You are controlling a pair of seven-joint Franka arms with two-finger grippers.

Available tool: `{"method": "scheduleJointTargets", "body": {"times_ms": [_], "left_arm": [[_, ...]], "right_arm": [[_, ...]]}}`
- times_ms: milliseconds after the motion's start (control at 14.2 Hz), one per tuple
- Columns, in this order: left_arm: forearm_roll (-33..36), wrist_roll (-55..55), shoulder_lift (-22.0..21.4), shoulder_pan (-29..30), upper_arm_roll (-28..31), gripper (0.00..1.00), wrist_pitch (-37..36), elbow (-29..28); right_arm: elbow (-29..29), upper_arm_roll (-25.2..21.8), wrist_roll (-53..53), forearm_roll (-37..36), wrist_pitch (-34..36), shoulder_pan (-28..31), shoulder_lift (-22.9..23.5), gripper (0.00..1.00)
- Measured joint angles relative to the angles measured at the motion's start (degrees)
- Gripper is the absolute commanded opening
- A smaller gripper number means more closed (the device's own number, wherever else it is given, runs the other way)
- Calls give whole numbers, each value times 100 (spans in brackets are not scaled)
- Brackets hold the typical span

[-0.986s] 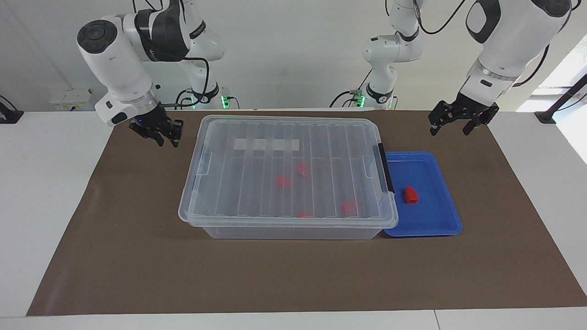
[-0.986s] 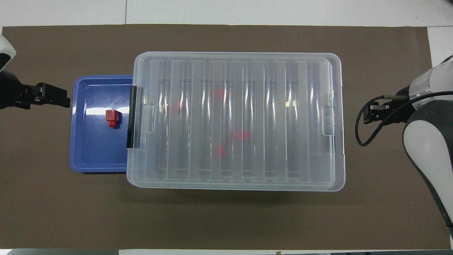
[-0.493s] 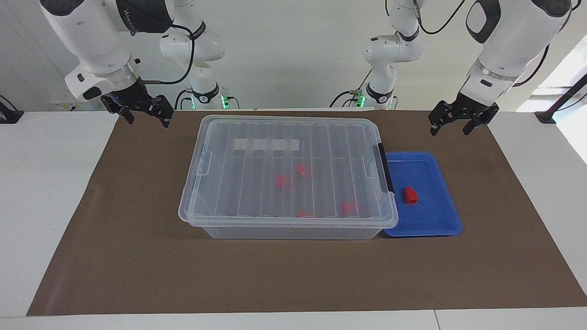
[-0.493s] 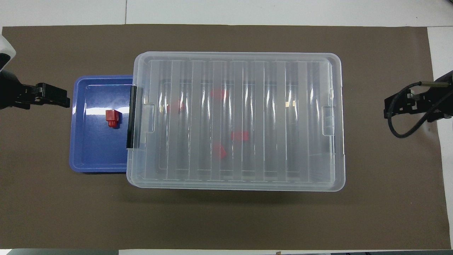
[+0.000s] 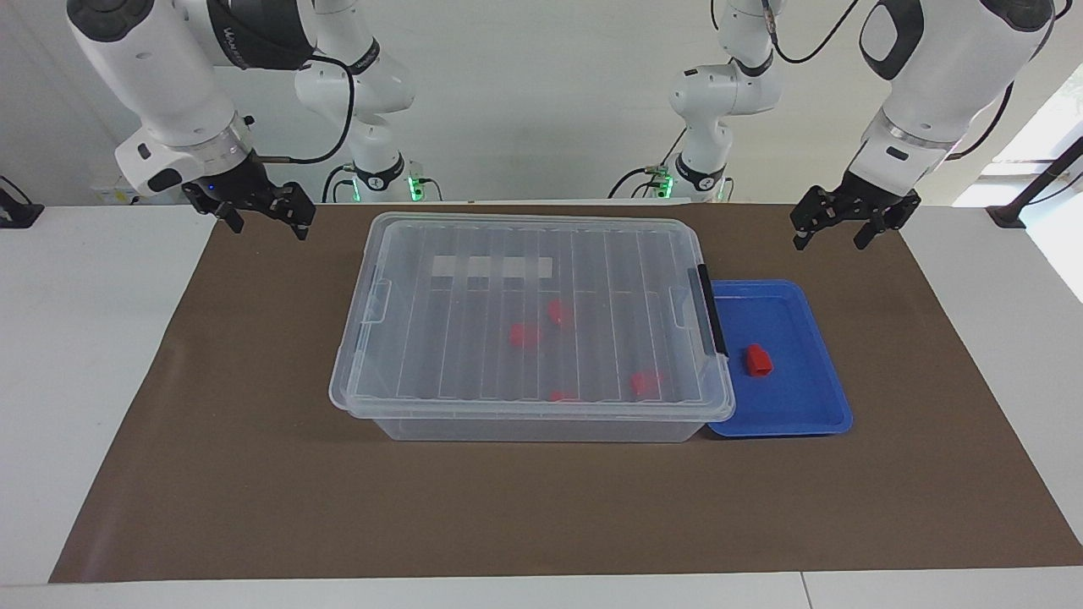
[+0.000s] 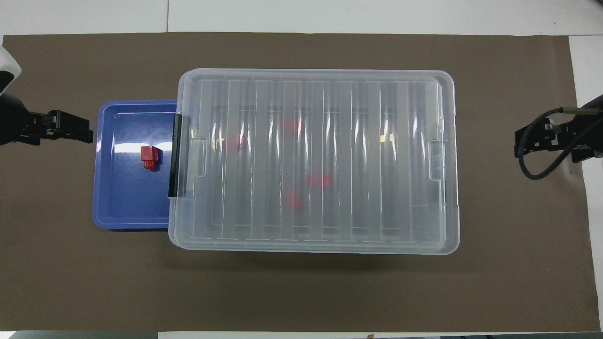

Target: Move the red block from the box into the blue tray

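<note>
Overhead view first: a dark brown mat (image 6: 85, 282) covers most of the white table (image 6: 330, 14), whose bare top shows as a pale band along the edge farthest from the robots and at the corners. On the mat sits the box (image 6: 313, 160), a large clear bin with its ribbed lid closed, a black clip handle (image 6: 177, 155) on the short side toward the left arm's end, and pale patches that show only from the facing camera. Through the lid several small red pieces (image 6: 320, 180) show blurred on the box floor. The blue tray (image 6: 120, 207) lies flat on the mat just beside that handle side, its edge tucked slightly under the box rim. The red block (image 6: 150, 157) rests in the tray, on the tray floor close to the box, apart from the tray's rim. In the facing view the left gripper (image 5: 840, 228) hangs in the air over the mat's edge at the left arm's end, its jaws spread wide and holding nothing. The right gripper (image 5: 264, 220) hovers over the mat's corner at the right arm's end, clear of the box, jaws likewise wide apart and empty, a black cable (image 6: 532, 160) looping from its wrist. A plain white wall (image 5: 541, 101) rises past the table where the arm bases stand, with green lights (image 5: 415, 188) glowing at the bases, and bright daylight comes in at a window (image 5: 1045, 144) toward the left arm's end.
</note>
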State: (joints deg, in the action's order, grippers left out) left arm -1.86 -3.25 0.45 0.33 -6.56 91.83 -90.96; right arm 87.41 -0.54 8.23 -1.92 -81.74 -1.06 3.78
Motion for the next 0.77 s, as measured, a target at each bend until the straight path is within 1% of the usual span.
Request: {"method": "scheduleJointTargets", "body": {"times_ms": [775], "left_arm": [[0,0,0,0,0,100,-1,0]], "right_arm": [[-56,-14,-136,0,-76,100,43,100]]}}
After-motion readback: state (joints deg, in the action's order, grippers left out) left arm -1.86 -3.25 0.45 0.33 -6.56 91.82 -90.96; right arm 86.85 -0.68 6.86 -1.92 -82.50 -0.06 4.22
